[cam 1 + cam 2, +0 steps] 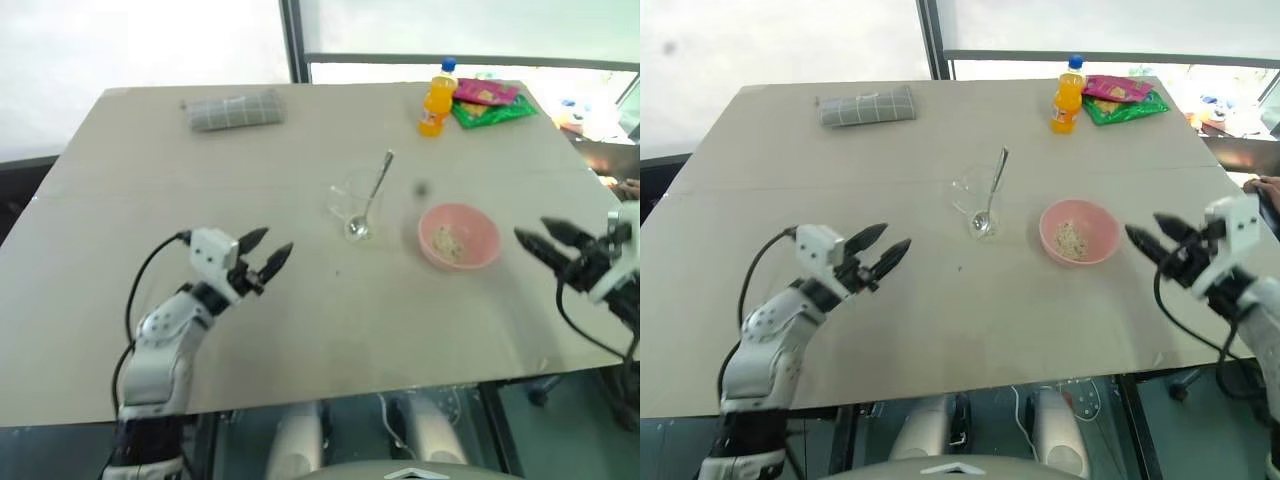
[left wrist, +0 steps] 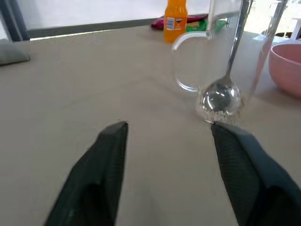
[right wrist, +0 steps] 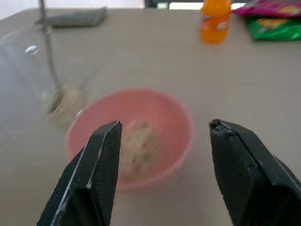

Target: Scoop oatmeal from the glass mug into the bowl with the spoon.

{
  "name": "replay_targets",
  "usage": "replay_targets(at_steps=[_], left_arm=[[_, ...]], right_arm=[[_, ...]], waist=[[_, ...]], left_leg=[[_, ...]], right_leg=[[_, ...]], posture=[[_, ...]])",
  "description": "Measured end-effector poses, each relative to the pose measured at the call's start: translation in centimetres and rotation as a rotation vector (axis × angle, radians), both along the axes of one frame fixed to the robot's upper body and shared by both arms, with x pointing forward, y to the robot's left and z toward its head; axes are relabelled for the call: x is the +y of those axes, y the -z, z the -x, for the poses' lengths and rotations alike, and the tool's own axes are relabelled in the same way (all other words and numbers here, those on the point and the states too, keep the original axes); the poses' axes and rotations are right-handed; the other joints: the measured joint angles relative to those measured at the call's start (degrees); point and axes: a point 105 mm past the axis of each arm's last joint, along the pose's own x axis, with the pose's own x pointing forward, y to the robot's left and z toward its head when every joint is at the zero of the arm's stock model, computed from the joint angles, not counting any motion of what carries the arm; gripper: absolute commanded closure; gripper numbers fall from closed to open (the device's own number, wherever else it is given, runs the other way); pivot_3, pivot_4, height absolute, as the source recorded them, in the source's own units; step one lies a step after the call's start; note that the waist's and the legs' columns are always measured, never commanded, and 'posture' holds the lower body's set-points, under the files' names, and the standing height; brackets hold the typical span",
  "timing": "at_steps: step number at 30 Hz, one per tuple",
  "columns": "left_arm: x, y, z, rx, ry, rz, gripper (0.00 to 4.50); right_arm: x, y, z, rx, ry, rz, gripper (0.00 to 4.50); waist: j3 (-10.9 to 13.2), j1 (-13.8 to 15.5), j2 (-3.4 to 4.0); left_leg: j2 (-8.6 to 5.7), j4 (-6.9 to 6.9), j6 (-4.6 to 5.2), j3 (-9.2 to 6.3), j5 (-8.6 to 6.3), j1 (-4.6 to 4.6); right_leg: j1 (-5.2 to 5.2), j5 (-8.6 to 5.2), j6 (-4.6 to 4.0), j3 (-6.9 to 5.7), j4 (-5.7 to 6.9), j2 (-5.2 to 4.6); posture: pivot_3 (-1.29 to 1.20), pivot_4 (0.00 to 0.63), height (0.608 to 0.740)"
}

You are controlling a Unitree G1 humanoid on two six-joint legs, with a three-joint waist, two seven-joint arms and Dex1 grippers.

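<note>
The clear glass mug (image 1: 352, 203) stands mid-table with the silver spoon (image 1: 372, 195) leaning inside it, handle pointing away from me. Just to its right sits the pink bowl (image 1: 478, 251), a small heap of pale oatmeal (image 1: 449, 241) in its bottom. My left gripper (image 1: 272, 252) hovers open over the table, well to the left of the mug, with nothing between its fingers. On the other side, my right gripper (image 1: 540, 237) is open too, right of the bowl and empty. The wrist views look past each pair of black fingers at the mug (image 2: 221, 52) and the bowl (image 3: 174, 117).
An orange bottle with a blue cap (image 1: 437, 98) and pink and green snack packets (image 1: 488, 102) lie at the far right. A grey folded cloth (image 1: 236, 110) rests at the far left. The table's right edge (image 1: 610, 190) runs close to my right gripper.
</note>
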Motion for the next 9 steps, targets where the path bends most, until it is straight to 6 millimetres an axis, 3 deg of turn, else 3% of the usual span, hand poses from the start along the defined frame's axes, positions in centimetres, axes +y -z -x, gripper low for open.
replay_targets(at_steps=[1,4,9], left_arm=[[0.1,0.7,1.3,0.040,-0.011,-0.003,0.02],[0.5,2.6,3.7,0.135,-0.050,-0.015,0.02],[1.3,4.7,5.6,0.214,-0.122,-0.055,0.02]], right_arm=[[0.0,1.5,1.2,0.036,-0.024,-0.003,0.08],[0.6,4.1,3.1,0.085,-0.100,0.008,0.08],[0.9,5.7,3.0,0.046,-0.131,0.054,0.08]], waist=[[0.00,0.00,0.01],[-0.01,-0.05,0.02],[-0.04,-0.02,0.04]], left_leg=[[0.07,-0.08,0.01,0.02,-0.02,0.21],[0.05,-0.09,-0.08,0.06,-0.07,0.27],[-0.10,-0.08,-0.25,0.06,-0.17,0.34]], right_leg=[[0.16,-0.12,0.15,0.01,-0.04,-0.12],[0.17,-0.14,0.19,0.01,-0.11,-0.27],[0.14,-0.12,0.17,-0.04,-0.10,-0.61]], posture=[[0.00,0.150,0.740],[0.00,0.150,0.740],[0.00,0.150,0.740]])
